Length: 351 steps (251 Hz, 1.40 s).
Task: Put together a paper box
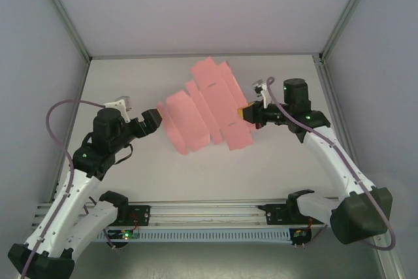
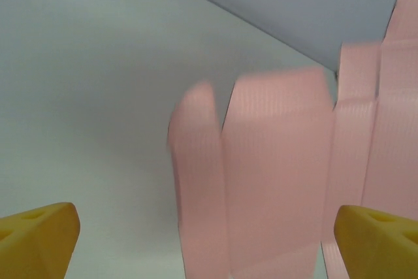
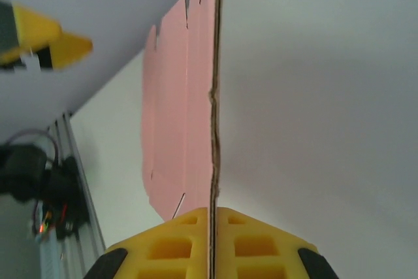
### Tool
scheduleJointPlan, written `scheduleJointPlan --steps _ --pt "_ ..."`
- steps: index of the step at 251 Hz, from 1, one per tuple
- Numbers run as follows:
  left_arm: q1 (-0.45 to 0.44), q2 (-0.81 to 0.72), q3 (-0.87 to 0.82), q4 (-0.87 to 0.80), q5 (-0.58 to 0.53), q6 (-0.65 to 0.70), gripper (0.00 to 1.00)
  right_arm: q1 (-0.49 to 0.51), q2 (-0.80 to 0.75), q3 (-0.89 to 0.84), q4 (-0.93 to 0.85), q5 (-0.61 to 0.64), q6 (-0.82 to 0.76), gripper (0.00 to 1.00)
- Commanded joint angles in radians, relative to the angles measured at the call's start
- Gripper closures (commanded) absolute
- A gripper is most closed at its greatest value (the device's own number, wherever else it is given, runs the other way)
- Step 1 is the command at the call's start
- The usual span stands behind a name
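The paper box (image 1: pixel 208 106) is a flat pink die-cut sheet with flaps and tabs, held up off the white table in the middle of the top view. My right gripper (image 1: pixel 244 114) is shut on its right edge; in the right wrist view the paper box (image 3: pixel 176 115) is seen edge-on, pinched between the yellow pads (image 3: pixel 176 246). My left gripper (image 1: pixel 155 117) stands open just left of the sheet's left flaps, not touching. In the left wrist view the paper box (image 2: pixel 274 174) hangs blurred ahead of the wide-apart yellow fingertips (image 2: pixel 39 236).
The white table (image 1: pixel 130 83) is bounded by grey walls and aluminium frame posts (image 1: pixel 62 11). A rail with wiring (image 1: pixel 202 217) runs along the near edge between the arm bases.
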Motion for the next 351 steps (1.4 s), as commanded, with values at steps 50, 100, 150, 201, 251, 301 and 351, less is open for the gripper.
scheduleJointPlan --steps 50,100,150,201,251,301,351 --pt "-0.006 0.097 -0.001 -0.070 -0.043 0.042 0.00 0.144 0.248 0.194 -0.364 0.467 -0.432 1.00" --pt "-0.006 0.126 -0.025 -0.020 -0.004 0.120 0.00 0.243 0.380 0.227 -0.344 0.580 -0.720 1.00" --pt "-0.004 0.148 -0.105 0.183 0.074 0.184 0.00 0.316 0.476 0.222 -0.218 0.797 -0.875 1.00" --pt "-0.005 0.256 -0.131 0.380 0.195 0.368 0.00 0.338 0.456 0.155 -0.055 0.798 -0.956 1.00" --pt "-0.006 0.379 -0.076 0.459 0.297 0.557 0.06 0.330 0.453 0.167 -0.123 0.684 -1.010 1.00" --pt "-0.007 0.540 0.012 0.423 0.408 0.689 0.16 0.325 0.500 0.203 -0.200 0.674 -1.017 1.00" --pt "-0.008 0.668 0.131 0.351 0.542 0.699 0.25 0.322 0.498 0.203 -0.181 0.668 -1.011 1.00"
